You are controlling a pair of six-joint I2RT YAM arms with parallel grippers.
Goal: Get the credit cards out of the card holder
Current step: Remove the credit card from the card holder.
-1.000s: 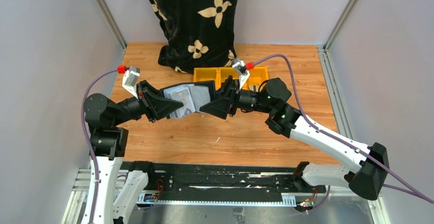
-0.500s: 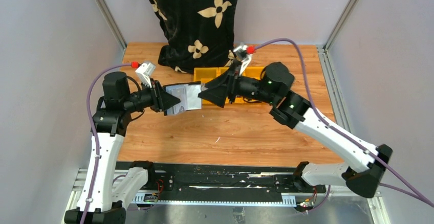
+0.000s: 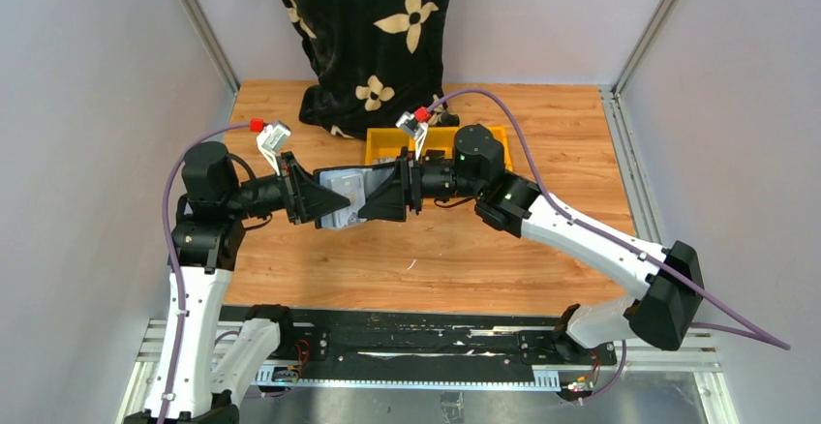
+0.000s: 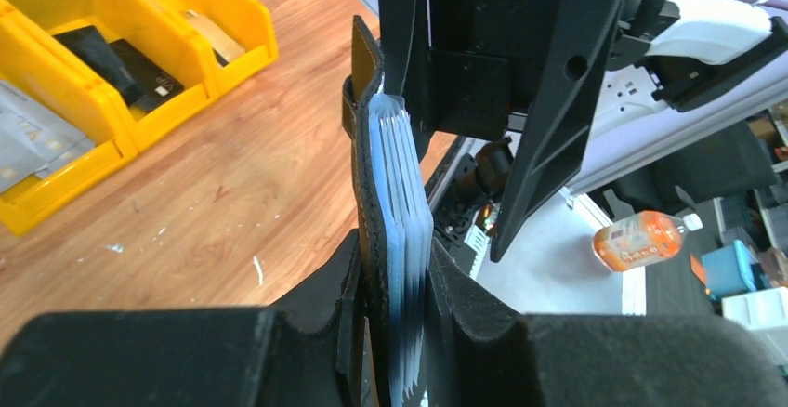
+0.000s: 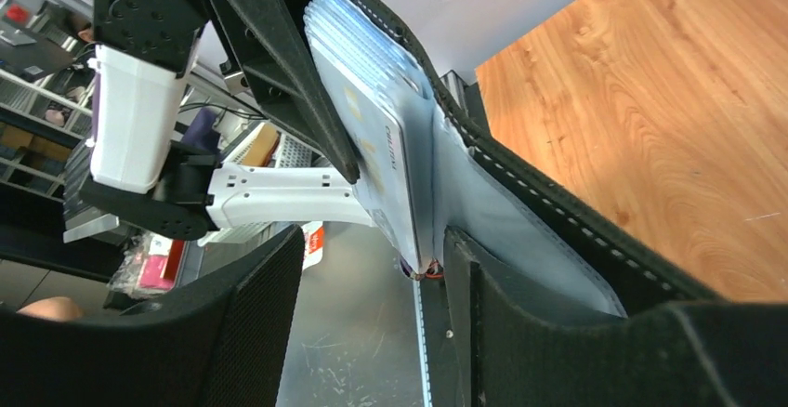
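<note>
The card holder [image 3: 345, 196] is a black wallet with a grey-blue slotted inside, held open in the air above the table. My left gripper [image 3: 312, 199] is shut on its left end; in the left wrist view [image 4: 395, 272] both pads press the holder [image 4: 372, 175]. A pale credit card [image 5: 386, 170] sticks out of its slots. My right gripper [image 3: 385, 193] is open and faces the holder's right end. In the right wrist view [image 5: 372, 244] the card's lower edge hangs between the spread fingers, and the holder's flap [image 5: 548, 212] lies against the right finger.
A row of yellow bins [image 3: 438, 141] stands behind the grippers; in the left wrist view [image 4: 139, 100] they hold a grey card [image 4: 28, 137] and a black slab [image 4: 121, 63]. A black cloth with pale flowers [image 3: 368, 37] hangs at the back. Grey walls close in both sides.
My right gripper has moved slightly left at the holder's right end, where its fingers straddle the cards' edge. The left gripper keeps its hold and has barely shifted.
</note>
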